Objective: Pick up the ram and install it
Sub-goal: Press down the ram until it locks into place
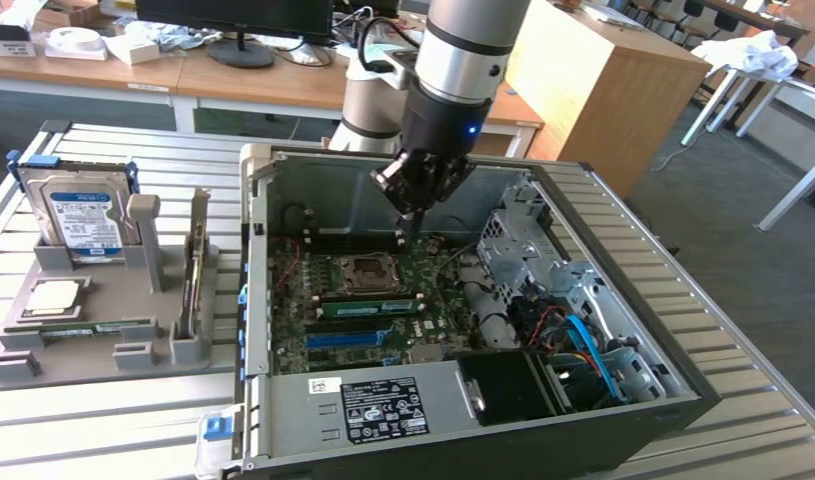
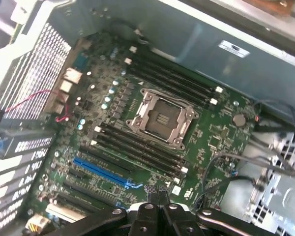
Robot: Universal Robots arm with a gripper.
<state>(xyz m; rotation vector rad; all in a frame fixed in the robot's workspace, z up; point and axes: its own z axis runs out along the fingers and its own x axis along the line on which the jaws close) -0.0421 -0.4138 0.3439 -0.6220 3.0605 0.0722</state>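
The ram (image 1: 84, 327) is a thin green stick lying flat along the front of a grey holder (image 1: 140, 355), on the exterior view's left, outside the computer case. My gripper (image 1: 407, 228) hangs inside the open case (image 1: 254, 300), above the far part of the motherboard (image 1: 380, 310) near the processor socket (image 1: 363, 269). It is far from the ram. In the wrist view my gripper (image 2: 160, 191) is shut with nothing between its fingers. Under it lie the empty socket (image 2: 162, 118) and black memory slots (image 2: 137, 150).
The grey holder also carries a hard drive (image 1: 76, 215) standing upright, a square silver processor (image 1: 54, 296) and an upright expansion card (image 1: 194, 275). Inside the case are a drive cage (image 1: 514, 250), cables (image 1: 581, 340) and a power supply (image 1: 380, 405). Desks stand behind.
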